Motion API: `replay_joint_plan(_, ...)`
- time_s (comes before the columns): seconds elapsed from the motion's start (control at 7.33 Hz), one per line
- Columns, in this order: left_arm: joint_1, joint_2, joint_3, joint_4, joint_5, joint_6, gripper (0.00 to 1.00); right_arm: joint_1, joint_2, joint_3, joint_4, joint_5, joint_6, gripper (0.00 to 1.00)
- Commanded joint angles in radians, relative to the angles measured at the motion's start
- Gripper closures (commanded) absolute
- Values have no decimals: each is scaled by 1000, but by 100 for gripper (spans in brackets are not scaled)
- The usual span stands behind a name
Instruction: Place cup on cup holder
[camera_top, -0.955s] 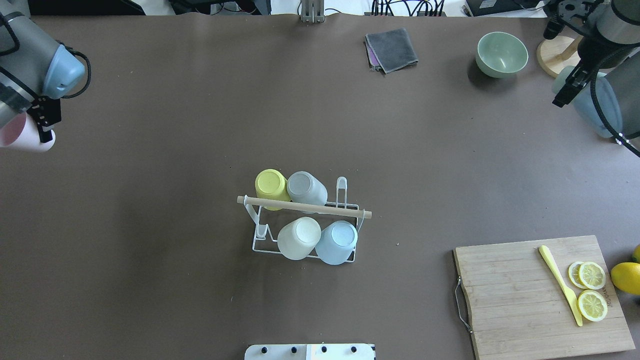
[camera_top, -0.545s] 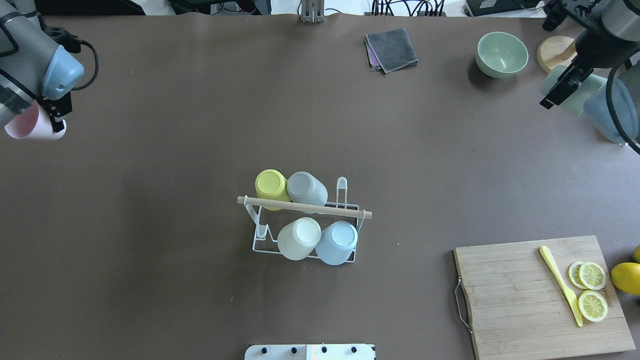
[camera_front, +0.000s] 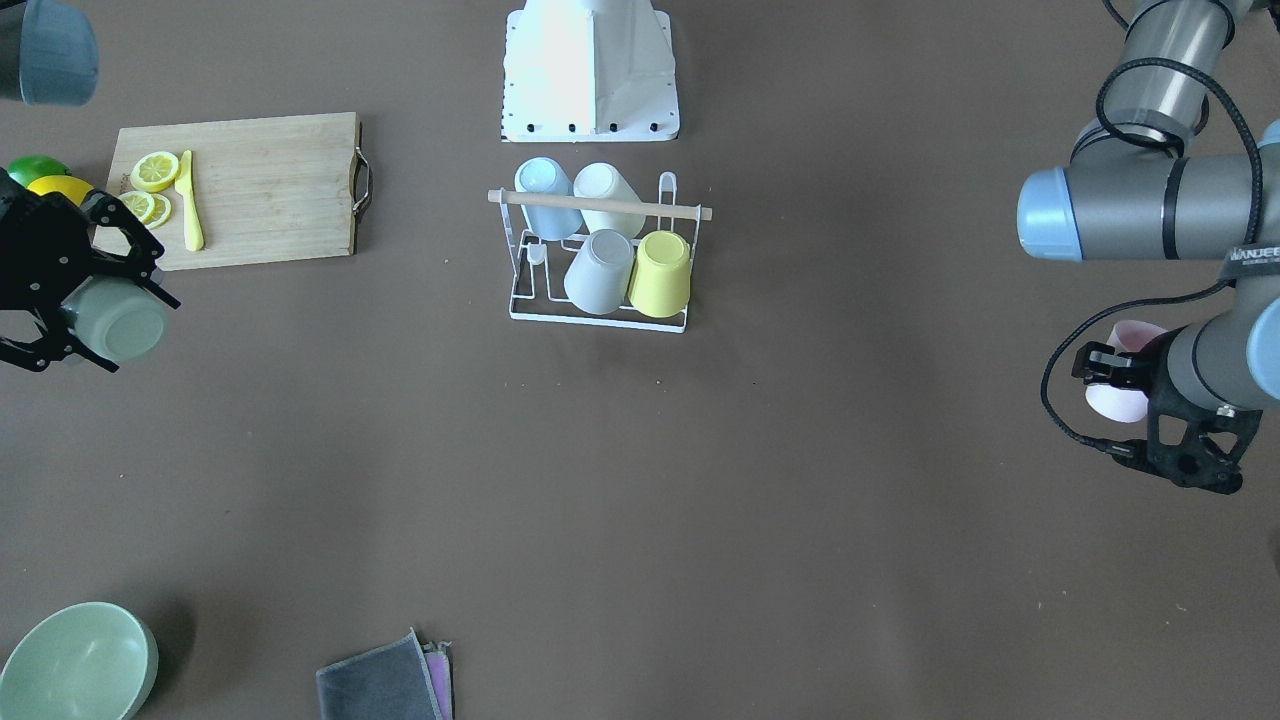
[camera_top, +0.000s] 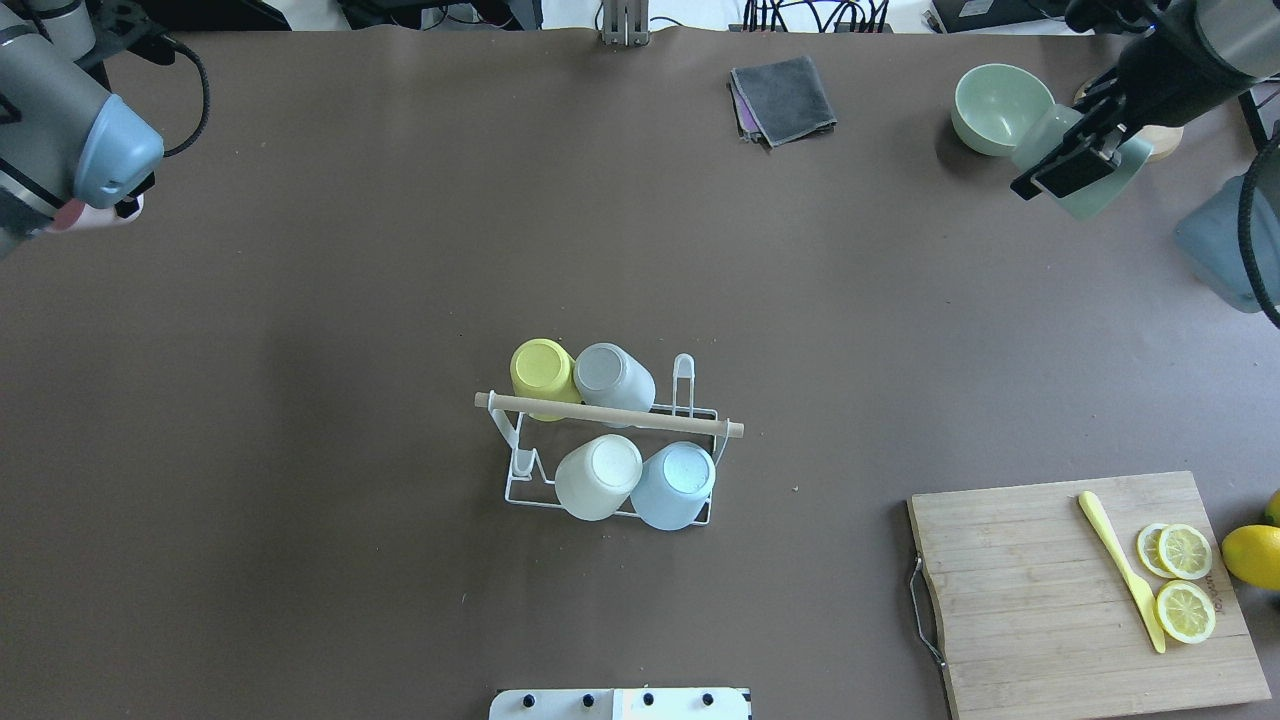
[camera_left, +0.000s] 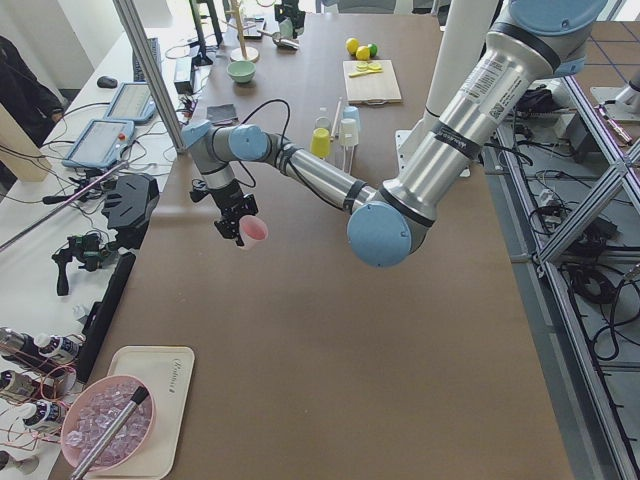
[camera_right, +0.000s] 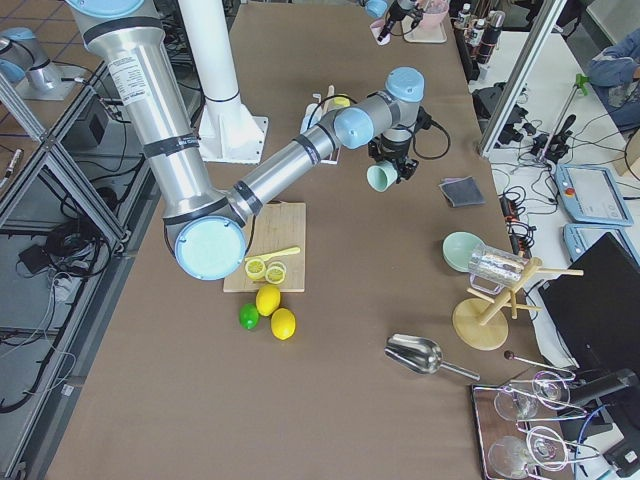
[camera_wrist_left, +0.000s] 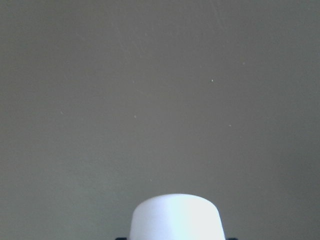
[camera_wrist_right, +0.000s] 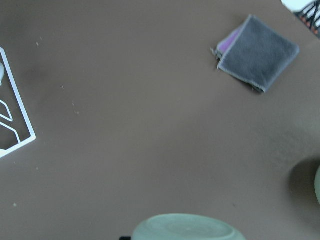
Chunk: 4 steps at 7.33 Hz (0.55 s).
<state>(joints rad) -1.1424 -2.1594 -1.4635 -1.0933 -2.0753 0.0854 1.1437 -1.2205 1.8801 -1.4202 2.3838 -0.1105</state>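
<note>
**Grasp.** The left gripper (camera_front: 1105, 382) is clenched on a pink cup (camera_front: 1130, 402). The right gripper (camera_front: 95, 300) is clenched on a green cup (camera_front: 118, 322). Both are in the air and well apart from the cup holder (camera_top: 700, 424), one beyond each end of it.

**Holder.** It stands mid-table with four cups on it, all mouth-down. Two pegs are bare: the far peg (camera_top: 683, 372) at the end nearer the right arm, and the near peg (camera_top: 522, 462) at the opposite end.

**Step in hand (my judgement).** Each cup is being carried to the holder.
- Each arm should probably take the bare peg at its own end of the holder.
- Turn each cup mouth-down and match its tilt to the peg's lean.
- Come in from outside the holder, below or around the rod handle (camera_top: 600, 412), so it is not knocked.
- Avoid nudging the seated neighbour cups.
- Release only once the peg is well inside the cup.

**Writing.**
- The left arm (camera_front: 1150, 205) carries a band reading roughly "WANJEE"; a smaller line beneath it is illegible.
- The cutting board (camera_top: 1040, 600) has a burnt-in mark beside the lemon slices that is too small to read.
</note>
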Motion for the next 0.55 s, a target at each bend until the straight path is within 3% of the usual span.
replay_joint_plan(0.0,7,29,-101,-65,60,-79,100,-68,-2,-10,420,2,318,100)
replay_joint_plan(0.41,50,81,-178,-239,133,-173,100,-220,-1,-7,808,-192,668,100)
